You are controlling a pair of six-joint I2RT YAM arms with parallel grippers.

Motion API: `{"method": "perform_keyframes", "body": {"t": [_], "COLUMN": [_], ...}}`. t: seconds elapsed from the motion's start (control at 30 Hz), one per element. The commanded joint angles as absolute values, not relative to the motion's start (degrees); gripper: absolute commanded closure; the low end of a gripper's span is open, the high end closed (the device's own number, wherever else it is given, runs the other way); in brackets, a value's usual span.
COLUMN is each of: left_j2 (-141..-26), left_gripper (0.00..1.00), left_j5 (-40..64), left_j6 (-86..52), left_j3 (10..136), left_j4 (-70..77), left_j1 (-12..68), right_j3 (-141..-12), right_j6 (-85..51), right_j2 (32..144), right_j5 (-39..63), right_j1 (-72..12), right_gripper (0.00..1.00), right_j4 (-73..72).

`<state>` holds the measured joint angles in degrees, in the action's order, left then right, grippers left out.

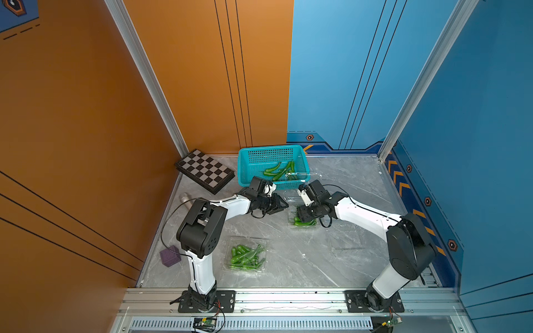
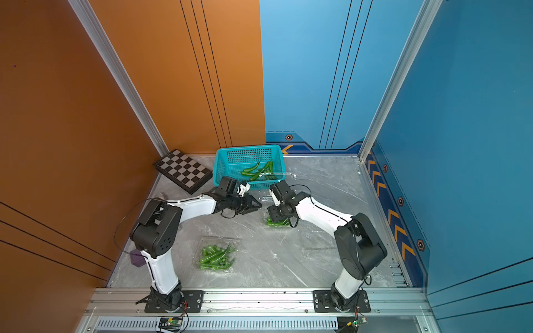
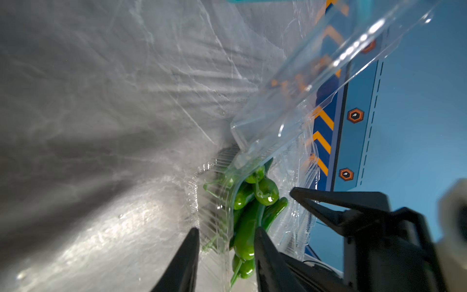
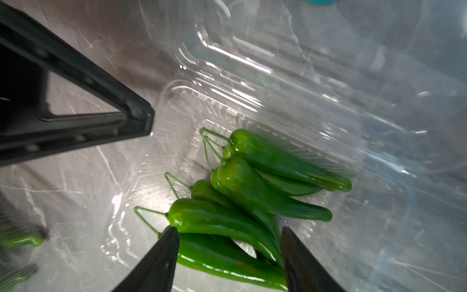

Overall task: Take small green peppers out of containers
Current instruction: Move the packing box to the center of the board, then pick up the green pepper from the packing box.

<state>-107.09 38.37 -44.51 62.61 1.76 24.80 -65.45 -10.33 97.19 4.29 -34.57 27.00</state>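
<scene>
Several small green peppers (image 4: 252, 187) lie in an open clear container (image 4: 227, 106) at mid-table, seen in both top views (image 1: 298, 221). My right gripper (image 4: 230, 237) is open and low over the pile, one fingertip on each side of the peppers. My left gripper (image 3: 227, 237) is open just left of it, beside the container's left wall, below the raised lid (image 3: 328, 75). A second container (image 1: 261, 240), shut and full of peppers (image 1: 245, 255), sits near the front. A third, empty one (image 1: 346, 239) lies to the right.
A teal basket (image 1: 242, 170) at the back holds a few peppers (image 1: 278, 171), with clear plastic (image 1: 302, 174) resting on its front right rim. A chessboard (image 1: 204, 170) lies back left, and a purple cube (image 1: 170, 256) sits by the left arm's base.
</scene>
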Motion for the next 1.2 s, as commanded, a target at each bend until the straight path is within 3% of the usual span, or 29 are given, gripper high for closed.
{"method": "perform_keyframes", "body": {"t": [0.0,0.53,0.77,0.93,1.17], "left_j2": [-103.2,-94.5,-92.9,-92.5,-92.5], "left_gripper": [0.55,0.53,0.53,0.53,0.53], "left_j5": [37.5,36.9,36.9,37.2,37.3], "left_j6": [-43.7,-41.0,-40.8,-40.7,-40.5], "left_j3": [61.0,54.9,53.6,53.1,52.7], "left_j4": [0.3,-3.2,-3.2,-3.2,-3.2], "left_j1": [23.9,17.6,16.6,15.9,15.4], "right_j3": [-68.9,-73.6,-74.2,-72.7,-71.4], "right_j6": [-7.5,-5.1,-4.6,-5.1,-5.0], "right_j2": [99.7,106.2,109.0,108.7,106.3], "right_j5": [2.2,-4.3,-5.8,-7.2,-7.9], "right_j1": [-35.2,-35.8,-36.0,-36.6,-36.9], "right_gripper": [0.35,0.42,0.54,0.72,0.82], "right_j4": [28.4,27.7,26.3,23.9,23.9]}}
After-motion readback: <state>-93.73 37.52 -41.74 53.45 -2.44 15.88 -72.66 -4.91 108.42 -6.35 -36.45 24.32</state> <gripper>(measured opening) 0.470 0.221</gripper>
